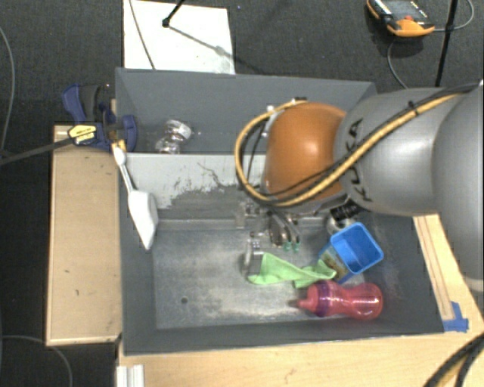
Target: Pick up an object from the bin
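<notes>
Gripper (265,253) low at bin (189,302) centre, on left end of limp green object (283,272); opening cannot be told. Pink bottle (344,300), blue cup (355,248) nearby.

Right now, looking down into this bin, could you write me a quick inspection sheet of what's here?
Surface: grey metal bin, floor scuffed.
Job's things: green floppy piece mid-floor; pink bottle lying in front of it; blue cup tipped at right.
Clutter: white scoop against left wall; clear shiny thing at rear.
Grippers: gripper low at the green piece's left end; grip unclear.
Cables: cable looped round the arm's orange cover.
Surroundings: orange device, white sheet.
</notes>
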### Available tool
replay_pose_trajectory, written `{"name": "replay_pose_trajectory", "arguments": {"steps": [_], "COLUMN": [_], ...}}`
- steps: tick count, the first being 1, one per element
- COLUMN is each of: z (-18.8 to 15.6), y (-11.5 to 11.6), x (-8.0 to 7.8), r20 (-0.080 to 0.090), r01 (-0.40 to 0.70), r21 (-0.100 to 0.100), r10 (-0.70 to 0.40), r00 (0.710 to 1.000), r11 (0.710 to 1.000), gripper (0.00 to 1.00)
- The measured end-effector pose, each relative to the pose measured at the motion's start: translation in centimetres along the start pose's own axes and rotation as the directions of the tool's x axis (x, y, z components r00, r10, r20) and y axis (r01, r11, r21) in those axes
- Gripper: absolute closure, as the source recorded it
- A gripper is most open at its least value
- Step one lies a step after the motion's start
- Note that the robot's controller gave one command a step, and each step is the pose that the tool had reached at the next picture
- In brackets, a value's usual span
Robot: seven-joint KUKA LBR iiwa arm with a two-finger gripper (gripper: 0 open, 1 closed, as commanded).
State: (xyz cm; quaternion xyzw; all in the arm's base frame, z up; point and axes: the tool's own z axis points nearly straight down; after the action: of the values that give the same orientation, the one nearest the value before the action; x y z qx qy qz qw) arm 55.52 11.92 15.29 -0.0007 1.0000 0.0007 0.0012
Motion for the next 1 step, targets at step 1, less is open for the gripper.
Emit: {"name": "replay_pose_trajectory", "arguments": {"steps": [1], "z": [6.6], "y": [-6.17], "x": [-0.91], "r20": [0.005], "r01": [0.015], "r21": [0.0], "r10": [-0.015], "r00": [1.0], "r11": [1.0], "gripper": [0.0]}}
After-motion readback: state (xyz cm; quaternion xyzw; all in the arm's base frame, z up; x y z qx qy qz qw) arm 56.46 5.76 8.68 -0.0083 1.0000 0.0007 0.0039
